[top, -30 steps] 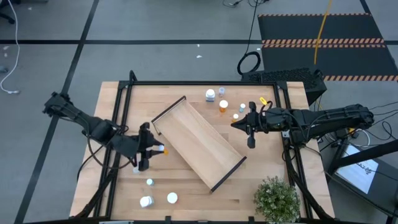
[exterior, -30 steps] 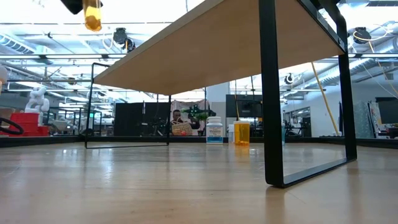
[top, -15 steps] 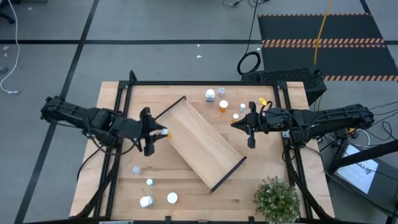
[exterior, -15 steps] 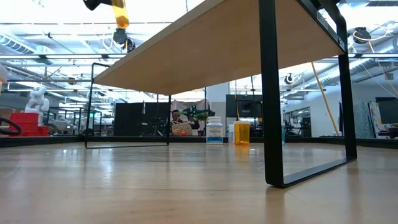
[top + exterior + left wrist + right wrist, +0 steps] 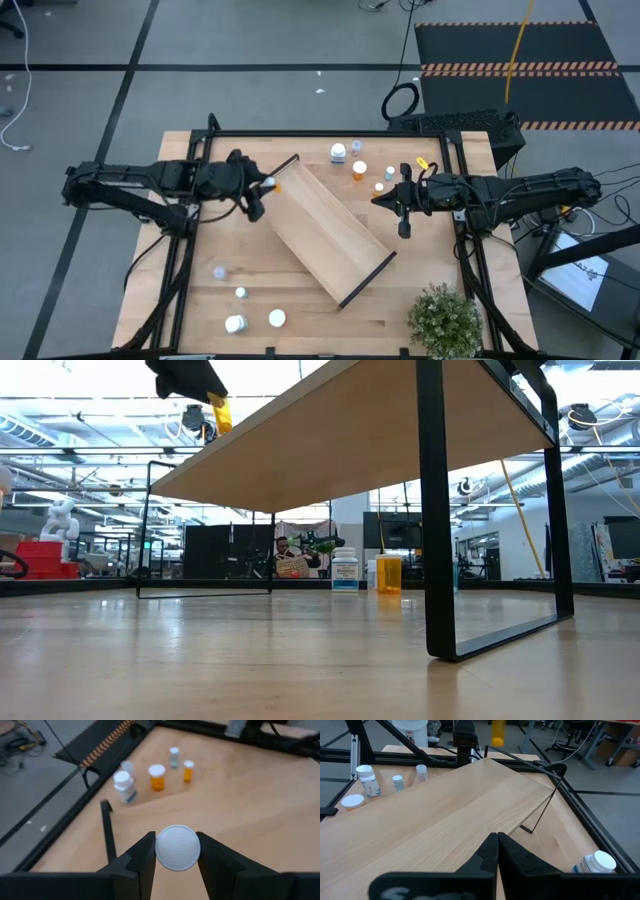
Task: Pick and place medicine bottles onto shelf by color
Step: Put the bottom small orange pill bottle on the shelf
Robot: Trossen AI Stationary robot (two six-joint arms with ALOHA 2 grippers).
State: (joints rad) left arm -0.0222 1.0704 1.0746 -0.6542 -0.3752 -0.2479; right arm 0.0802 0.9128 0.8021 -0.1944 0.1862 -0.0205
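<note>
On the left side of the light-wood counter (image 5: 200, 300), the left pincer (image 5: 262, 185) is clamped on a small orange-bodied medicine bottle with a white cap (image 5: 178, 847). It holds the bottle tilted, cap up, in the air at the far-left end of the shelf. In the left wrist view the round white cap fills the gap between the two dark fingers (image 5: 142, 862). In the low view the orange body (image 5: 219, 412) hangs from the pincer above the board's edge.

Near the counter's front-left corner four loose bottles stand in a scattered group: a small pale one (image 5: 219, 272), another pale one (image 5: 241, 293), a larger white-capped one (image 5: 235, 324) and a white-capped one (image 5: 277, 318) just beside it.

The shelf (image 5: 320, 230), a long light-wood board with thin dark end walls, lies diagonally across the middle of the counter, bare of bottles.

Behind its far edge stands another cluster: a white-capped pale bottle (image 5: 338, 152), a small pale one (image 5: 356, 147), an orange one (image 5: 360, 171), and two small ones (image 5: 381, 186) (image 5: 389, 174) close to the right arm.

The right pincer (image 5: 403, 228) hangs with fingers shut on nothing, near the shelf's right long edge.

A small green potted plant (image 5: 445, 320) sits at the front-right corner.
</note>
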